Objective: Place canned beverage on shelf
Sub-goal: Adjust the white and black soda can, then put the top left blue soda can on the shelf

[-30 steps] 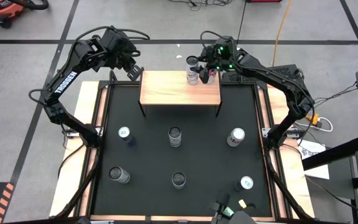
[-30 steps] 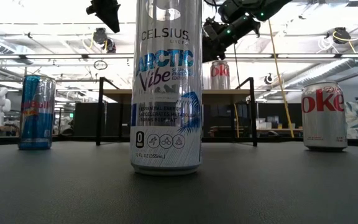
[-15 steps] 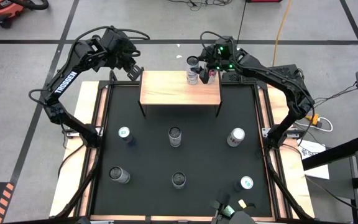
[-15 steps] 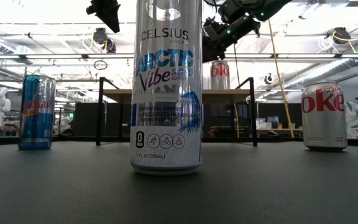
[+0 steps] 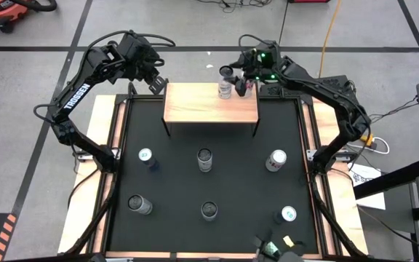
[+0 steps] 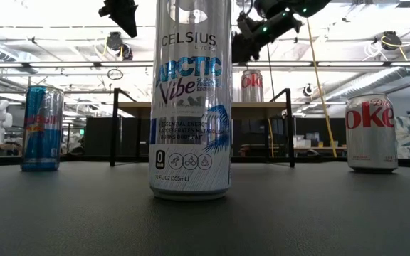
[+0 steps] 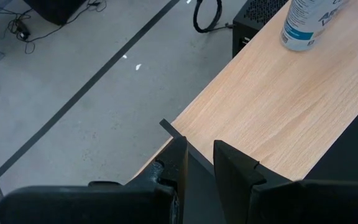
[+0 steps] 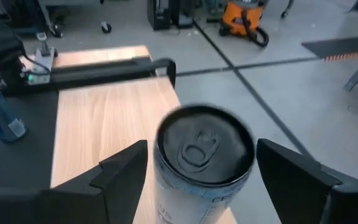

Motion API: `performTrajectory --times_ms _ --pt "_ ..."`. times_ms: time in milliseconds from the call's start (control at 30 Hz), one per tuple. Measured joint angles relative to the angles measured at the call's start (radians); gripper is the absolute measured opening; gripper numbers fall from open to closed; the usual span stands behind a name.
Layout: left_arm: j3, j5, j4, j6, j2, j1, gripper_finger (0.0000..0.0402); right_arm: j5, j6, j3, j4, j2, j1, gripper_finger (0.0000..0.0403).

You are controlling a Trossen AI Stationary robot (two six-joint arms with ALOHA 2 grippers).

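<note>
Right hand [image 5: 233,78]: above the back edge of the shelf [image 5: 209,109], fingers spread to either side of the can [image 5: 225,89] and clear of it. The can stands upright on the shelf near its back right part.

Left hand [image 5: 157,81]: hangs off the shelf's back left corner, fingers [image 7: 178,163] close together with a narrow gap, nothing between them.

Count, high view: 2 cans on the shelf, 6 cans on the black desk [image 5: 173,182] in two rows of three.

Right wrist view alone shows the can's top with pull tab and the gap on both sides. Low view alone shows labels: a tall Celsius can [image 6: 191,99] in front, a blue can [image 6: 42,128], a Diet Coke can [image 6: 371,132], and one of the shelf's cans as a Coke label.
</note>
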Motion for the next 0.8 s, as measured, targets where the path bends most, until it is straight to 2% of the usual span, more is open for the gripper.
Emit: performTrajectory --times_ms 300,800 --pt "0.000 0.000 0.000 -0.001 0.000 0.000 0.0077 -0.003 0.046 0.000 -0.039 -0.133 0.012 0.0281" --pt "-0.013 0.000 -0.042 0.000 0.000 -0.003 0.0077 -0.003 0.051 0.000 -0.290 -0.271 0.030 0.0281"
